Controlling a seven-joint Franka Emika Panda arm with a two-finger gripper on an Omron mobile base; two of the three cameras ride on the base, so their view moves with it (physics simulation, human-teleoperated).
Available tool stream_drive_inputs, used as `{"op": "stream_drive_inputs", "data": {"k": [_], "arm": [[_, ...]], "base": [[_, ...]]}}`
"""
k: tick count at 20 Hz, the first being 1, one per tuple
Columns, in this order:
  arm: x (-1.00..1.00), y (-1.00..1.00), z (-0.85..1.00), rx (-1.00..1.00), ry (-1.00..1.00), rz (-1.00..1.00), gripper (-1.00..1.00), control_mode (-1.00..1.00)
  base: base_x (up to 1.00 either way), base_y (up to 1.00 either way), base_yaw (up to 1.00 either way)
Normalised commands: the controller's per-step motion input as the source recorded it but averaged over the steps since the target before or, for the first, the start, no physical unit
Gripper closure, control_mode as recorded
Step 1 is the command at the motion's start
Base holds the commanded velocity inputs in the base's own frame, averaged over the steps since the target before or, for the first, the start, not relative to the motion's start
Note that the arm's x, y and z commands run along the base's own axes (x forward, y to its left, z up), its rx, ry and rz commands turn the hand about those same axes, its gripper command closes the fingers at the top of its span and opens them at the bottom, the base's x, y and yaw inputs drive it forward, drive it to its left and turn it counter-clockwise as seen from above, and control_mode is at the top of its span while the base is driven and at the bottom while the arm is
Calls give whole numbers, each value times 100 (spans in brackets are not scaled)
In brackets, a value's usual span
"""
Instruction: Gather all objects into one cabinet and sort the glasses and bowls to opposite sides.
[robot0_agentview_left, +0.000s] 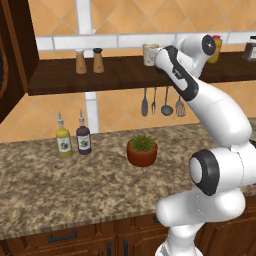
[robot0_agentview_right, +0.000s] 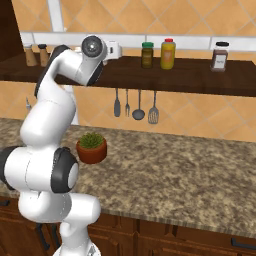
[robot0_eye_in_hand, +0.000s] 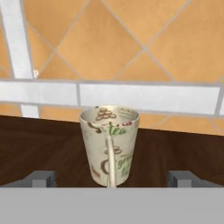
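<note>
Tool (robot0_eye_in_hand: 112, 178) spread wide, empty, its two grey fingertips (robot0_eye_in_hand: 41, 178) standing well apart on either side of the cream-beige printed mug (robot0_eye_in_hand: 110, 148), touching nothing. Mug upright on the dark wooden wall shelf (robot0_eye_in_hand: 35, 148), handle turned toward the camera (thin pale strip down its front), white tile band behind. Seen from the left base view, same mug (robot0_agentview_left: 149, 54) just left of the arm's wrist, right of the two shakers (robot0_agentview_left: 89, 61).

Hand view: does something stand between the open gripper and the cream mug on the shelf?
Nothing visible does. The cream mug stands upright on the dark shelf, centred between the fingertips of the open gripper, with bare shelf on both sides.
</note>
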Motion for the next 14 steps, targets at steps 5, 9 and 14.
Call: {"op": "stream_drive_inputs", "data": {"k": [5,9,14], "arm": [[19,1,-6,0,0,0,-100,-100],[16,10,-21,0,0,0,-100,-100],[14,18,-14,0,0,0,-100,-100]], "base": [[0,0,0],[0,0,0],[0,0,0]]}}
